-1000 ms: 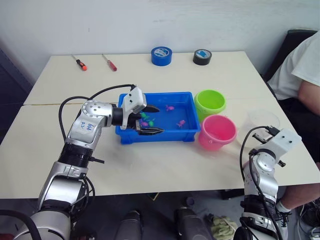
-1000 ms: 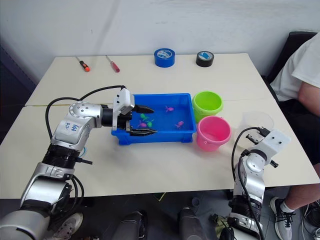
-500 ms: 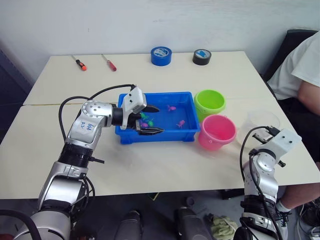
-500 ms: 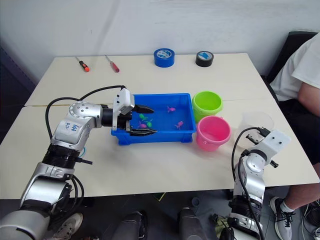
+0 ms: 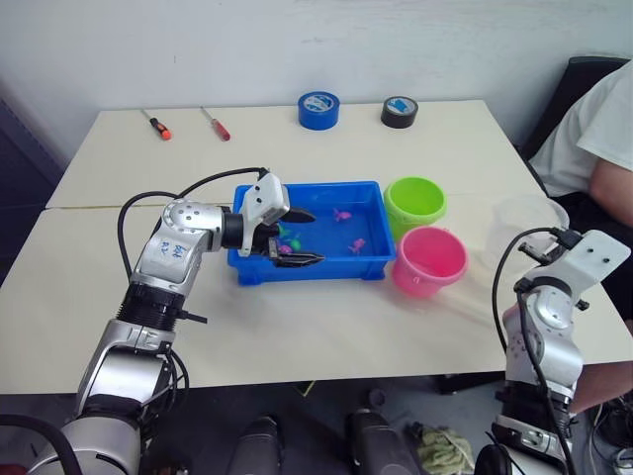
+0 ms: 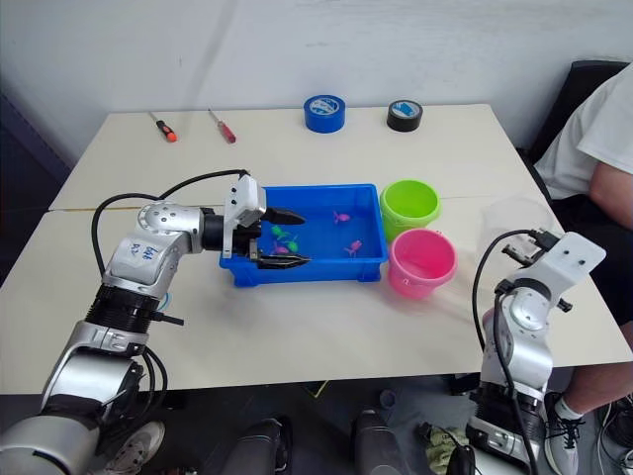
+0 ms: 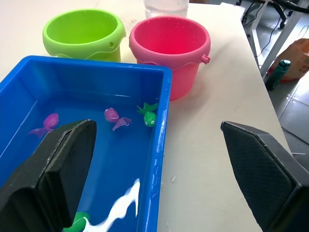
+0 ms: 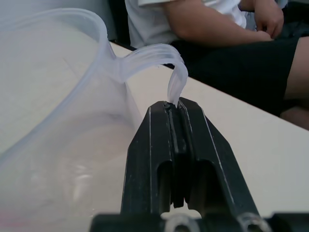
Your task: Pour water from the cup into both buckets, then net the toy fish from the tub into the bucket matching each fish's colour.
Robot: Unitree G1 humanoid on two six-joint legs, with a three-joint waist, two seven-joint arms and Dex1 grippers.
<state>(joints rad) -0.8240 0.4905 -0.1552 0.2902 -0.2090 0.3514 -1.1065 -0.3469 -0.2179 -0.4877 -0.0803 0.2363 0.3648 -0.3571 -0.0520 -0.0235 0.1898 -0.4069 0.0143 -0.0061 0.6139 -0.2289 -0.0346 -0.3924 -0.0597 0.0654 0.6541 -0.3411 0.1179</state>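
Two claws, two jobs — one gaping, one clamped.
Left gripper [image 5: 297, 237] spread wide over the tub [image 5: 368, 267]; right gripper [image 8: 176, 145] — pinched on the cup [image 8: 53, 96] handle, lower right.

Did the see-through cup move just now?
Yes. The clear cup, held in the right gripper, rose and shifted away from the pink bucket.
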